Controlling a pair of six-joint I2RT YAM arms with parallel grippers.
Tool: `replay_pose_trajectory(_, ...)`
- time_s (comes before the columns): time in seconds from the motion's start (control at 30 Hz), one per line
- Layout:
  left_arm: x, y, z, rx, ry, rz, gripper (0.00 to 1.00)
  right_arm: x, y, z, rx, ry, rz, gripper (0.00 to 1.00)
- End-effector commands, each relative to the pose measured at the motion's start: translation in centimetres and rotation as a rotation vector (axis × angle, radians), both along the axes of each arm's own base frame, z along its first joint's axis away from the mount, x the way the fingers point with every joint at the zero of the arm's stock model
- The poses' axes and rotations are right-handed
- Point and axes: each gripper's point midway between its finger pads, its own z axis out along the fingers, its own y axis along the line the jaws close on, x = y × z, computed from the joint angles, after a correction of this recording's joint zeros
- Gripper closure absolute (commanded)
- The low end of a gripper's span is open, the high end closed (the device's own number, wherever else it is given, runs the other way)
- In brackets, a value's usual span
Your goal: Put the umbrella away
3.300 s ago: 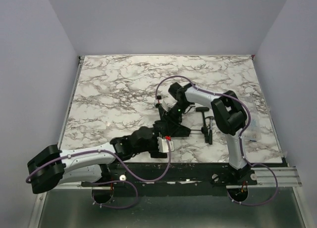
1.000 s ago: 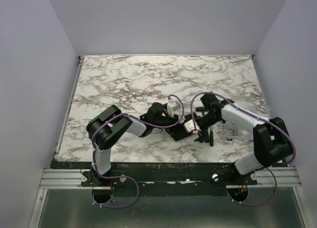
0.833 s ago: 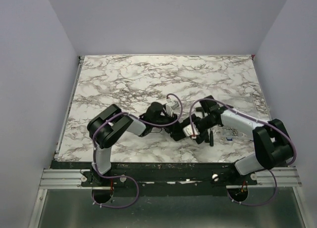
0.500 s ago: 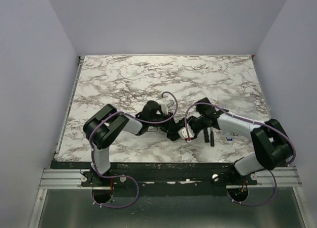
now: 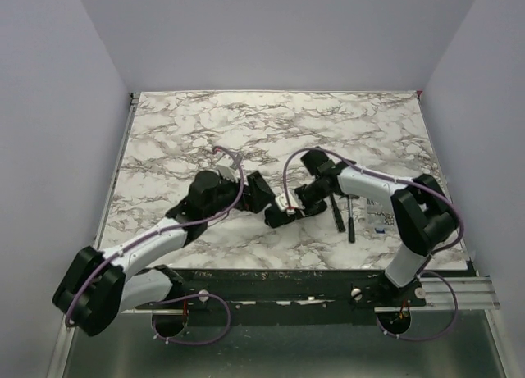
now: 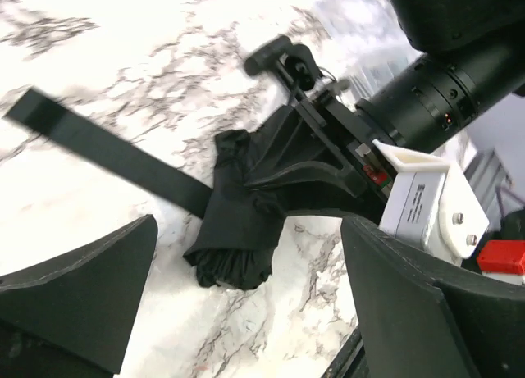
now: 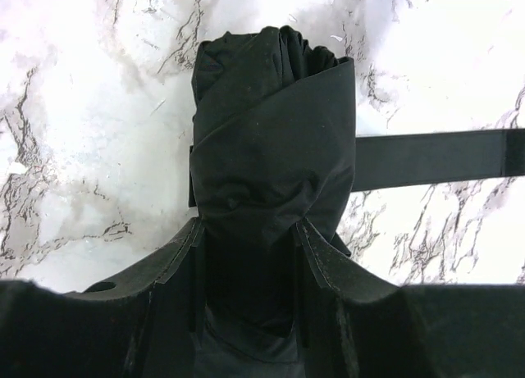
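The umbrella (image 7: 271, 140) is a short black fabric bundle lying on the marble table, with its flat strap (image 7: 426, 158) trailing out to one side. My right gripper (image 7: 250, 263) is shut on the bundle's near end, one finger on each side. In the top view the right gripper (image 5: 285, 211) holds the umbrella (image 5: 271, 219) near the table's front middle. My left gripper (image 5: 260, 198) is just left of it, open and empty. In the left wrist view the bundle (image 6: 242, 222) lies ahead of the left gripper (image 6: 246, 312), its strap (image 6: 98, 144) running left.
Small black hammers (image 5: 342, 211) lie just right of the right gripper. A small printed card (image 5: 381, 219) lies beside them. The table's front edge (image 5: 295, 270) is close below both grippers.
The right gripper has kept the bundle roughly in place. The left gripper has moved up and toward the table's back, off the bundle, and the left arm now reaches in from the lower left.
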Motion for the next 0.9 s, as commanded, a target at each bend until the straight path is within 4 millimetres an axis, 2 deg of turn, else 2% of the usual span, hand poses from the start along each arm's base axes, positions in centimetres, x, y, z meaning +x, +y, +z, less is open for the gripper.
replay_pose_trajectory(0.0, -0.4, 5.3, -4.4, 0.018, 0.180, 0.283, 0.02, -7.4, -7.0, -5.8, -0.386, 0.354, -0.086, 0.77)
replay_pose_trajectory(0.1, -2.1, 6.1, -7.4, -0.045, 0.365, 0.363, 0.09, -7.3, -7.2, -6.5, -0.398, 0.282, -0.071, 0.77)
replay_pose_trajectory(0.2, -2.7, 6.1, -9.3, -0.122, 0.484, 0.433, 0.27, -7.5, -6.7, -6.8, -0.391, 0.252, -0.054, 0.77)
replay_pose_trajectory(0.3, -2.1, 5.5, -10.1, -0.148, 0.522, 0.451, 0.37, -7.6, -6.1, -6.7, -0.382, 0.230, -0.046, 0.77)
replay_pose_trajectory(0.43, -0.6, 3.5, -10.4, -0.151, 0.587, 0.427, 0.48, -7.8, -5.4, -6.7, -0.370, 0.203, -0.026, 0.77)
replay_pose_trajectory(0.5, 0.2, 2.8, -10.9, -0.154, 0.616, 0.427, 0.51, -8.0, -5.2, -6.8, -0.377, 0.194, -0.016, 0.77)
replay_pose_trajectory(0.6, 1.1, 2.0, -12.6, -0.129, 0.668, 0.435, 0.67, -8.2, -5.1, -6.9, -0.386, 0.188, -0.006, 0.77)
replay_pose_trajectory(0.63, 1.2, 1.8, -13.2, -0.120, 0.688, 0.437, 0.70, -8.3, -5.0, -6.9, -0.387, 0.189, -0.004, 0.77)
replay_pose_trajectory(0.73, 1.6, 1.0, -14.7, -0.108, 0.729, 0.426, 0.75, -8.7, -4.8, -6.8, -0.387, 0.204, 0.002, 0.77)
replay_pose_trajectory(0.87, 2.0, -0.4, -15.0, -0.117, 0.753, 0.387, 0.79, -9.3, -4.3, -6.5, -0.406, 0.281, 0.001, 0.78)
